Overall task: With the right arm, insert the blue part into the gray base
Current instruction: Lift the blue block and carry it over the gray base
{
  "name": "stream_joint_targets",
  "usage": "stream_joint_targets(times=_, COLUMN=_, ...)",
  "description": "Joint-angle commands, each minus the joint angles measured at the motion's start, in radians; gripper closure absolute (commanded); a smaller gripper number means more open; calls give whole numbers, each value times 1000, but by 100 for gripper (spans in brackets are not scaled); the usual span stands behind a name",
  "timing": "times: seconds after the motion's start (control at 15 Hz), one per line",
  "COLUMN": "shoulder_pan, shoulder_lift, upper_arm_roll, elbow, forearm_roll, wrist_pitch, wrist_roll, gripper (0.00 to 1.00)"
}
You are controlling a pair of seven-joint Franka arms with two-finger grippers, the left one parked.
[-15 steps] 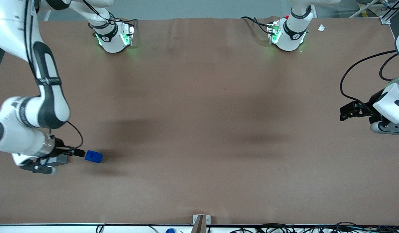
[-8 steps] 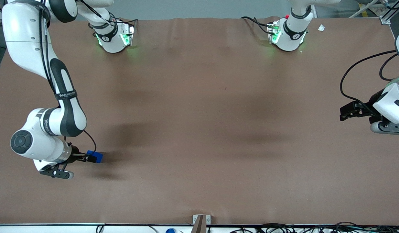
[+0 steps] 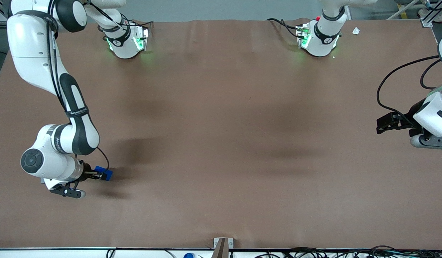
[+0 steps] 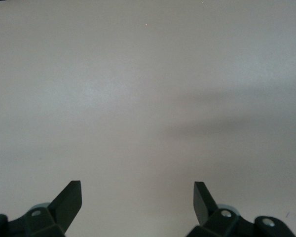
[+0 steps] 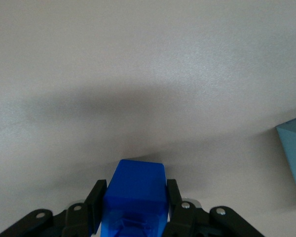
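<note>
The right arm [image 3: 59, 143] is bent low over the brown counter [image 3: 242, 143], toward its own end of the surface and in the part nearer the front camera. Its claw [image 3: 99, 175] sits just above the counter with the blue part [image 3: 103, 174] between its fingers. From the wrist camera the grip is plain: the two black fingers [image 5: 95, 196] press against the sides of the blue part [image 5: 136, 195], one on each side, so the claw [image 5: 134, 197] is clamped on the block. The block's smooth upper face points away from the wrist, and a darker stepped section shows close to the claw body.

The gray base [image 5: 294, 157] shows only in the wrist camera, as one pale corner at the frame's edge, resting on the counter [image 5: 148, 74] near the held block but apart from it. From the front I cannot pick it out; the arm's wrist covers that patch of counter. A soft shadow of the arm lies across the counter just ahead of the blue part. Whether the block touches the counter or hangs just above it, I cannot tell.
</note>
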Motion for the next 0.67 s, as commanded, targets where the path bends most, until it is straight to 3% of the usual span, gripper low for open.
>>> stream_joint_targets(times=0.0, shoulder_pan=6, shoulder_lift=-4, upper_arm_roll=4, elbow=-5, forearm_roll=8, wrist_pitch=2, wrist_roll=12, gripper=73)
stream_joint_targets(times=0.07, shoulder_pan=4, shoulder_lift=-5, upper_arm_roll=4, elbow=-2, forearm_roll=8, wrist_pitch=-4, wrist_roll=10, gripper=81)
stream_joint_targets(times=0.13, shoulder_pan=3, shoulder_lift=-11, upper_arm_roll=6, elbow=5, forearm_roll=8, wrist_pitch=-15, wrist_roll=3, gripper=98)
stream_joint_targets(times=0.4, shoulder_pan=-8, shoulder_lift=-22, upper_arm_roll=0, elbow=154, forearm_roll=-15, wrist_pitch=-296, wrist_roll=-107, gripper=100)
stream_joint_targets(times=0.6, shoulder_pan=-58, shoulder_lift=-44, upper_arm_roll=-28, elbow=168, forearm_roll=-20, wrist_pitch=-308, wrist_roll=-331, gripper=100)
